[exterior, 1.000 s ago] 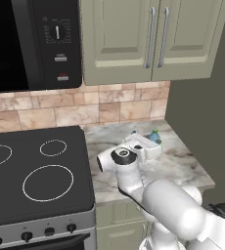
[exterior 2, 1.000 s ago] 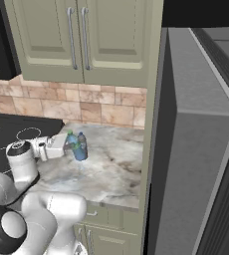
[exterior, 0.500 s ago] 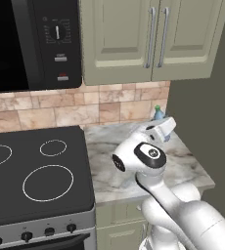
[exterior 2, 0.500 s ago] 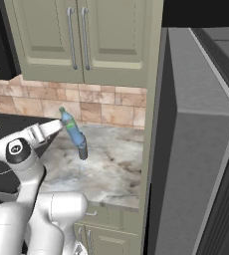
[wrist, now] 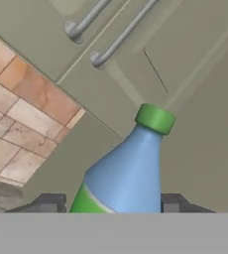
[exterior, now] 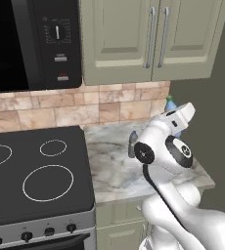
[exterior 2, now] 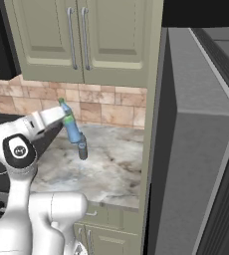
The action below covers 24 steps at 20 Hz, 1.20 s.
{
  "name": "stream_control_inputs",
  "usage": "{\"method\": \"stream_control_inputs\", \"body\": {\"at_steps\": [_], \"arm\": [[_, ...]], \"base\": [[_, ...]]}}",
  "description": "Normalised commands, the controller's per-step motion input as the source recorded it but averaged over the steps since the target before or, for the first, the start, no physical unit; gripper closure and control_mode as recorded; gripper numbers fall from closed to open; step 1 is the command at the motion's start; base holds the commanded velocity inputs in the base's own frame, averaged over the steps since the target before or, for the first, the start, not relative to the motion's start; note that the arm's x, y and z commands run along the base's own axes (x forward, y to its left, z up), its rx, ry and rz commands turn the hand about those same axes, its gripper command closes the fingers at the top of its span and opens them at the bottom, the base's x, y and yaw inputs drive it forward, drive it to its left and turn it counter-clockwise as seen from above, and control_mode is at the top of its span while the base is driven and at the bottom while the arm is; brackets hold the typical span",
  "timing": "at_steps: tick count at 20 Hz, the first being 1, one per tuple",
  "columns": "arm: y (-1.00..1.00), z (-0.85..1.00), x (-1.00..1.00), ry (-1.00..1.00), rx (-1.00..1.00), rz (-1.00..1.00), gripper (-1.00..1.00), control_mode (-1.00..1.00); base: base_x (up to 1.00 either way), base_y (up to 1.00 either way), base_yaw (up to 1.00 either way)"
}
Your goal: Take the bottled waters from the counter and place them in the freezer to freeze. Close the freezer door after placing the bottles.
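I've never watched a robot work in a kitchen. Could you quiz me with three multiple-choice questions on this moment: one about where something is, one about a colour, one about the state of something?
1. Where is the grey bottle?
A. standing on the counter
B. on the stovetop
C. in the upper cabinet

2. What colour is the cap of the blue bottle?
A. red
B. green
C. white

3. What is the state of the blue bottle?
A. lying flat on the counter
B. held tilted in the gripper, off the counter
C. standing upright beside the stovetop

Answers:
1 A: the grey bottle stands on the counter near the tiled wall.
2 B: the cap on the blue bottle is green.
3 B: the gripper is closed on the blue bottle, which leans in the air above the counter.
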Motion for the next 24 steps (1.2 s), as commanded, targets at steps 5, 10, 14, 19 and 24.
{"method": "stream_control_inputs", "body": {"at_steps": [5, 10, 14, 19, 24], "arm": [[-0.05, 0.04, -0.06, 0.03, 0.35, 0.17, 1.00, -1.00], [-0.08, -0.07, -0.13, 0.01, 0.32, 0.17, 1.00, -1.00], [0.01, 0.07, -0.30, -0.01, -0.04, 0.17, 1.00, -1.00], [0.15, 0.02, -0.21, -0.01, -0.14, 0.21, 1.00, -1.00], [0.06, 0.00, -0.23, -0.15, -0.02, 0.26, 1.00, -1.00]], "base": [[0.00, 0.00, 0.00], [0.00, 0.00, 0.00], [0.00, 0.00, 0.00], [0.00, 0.00, 0.00], [0.00, 0.00, 0.00]]}}
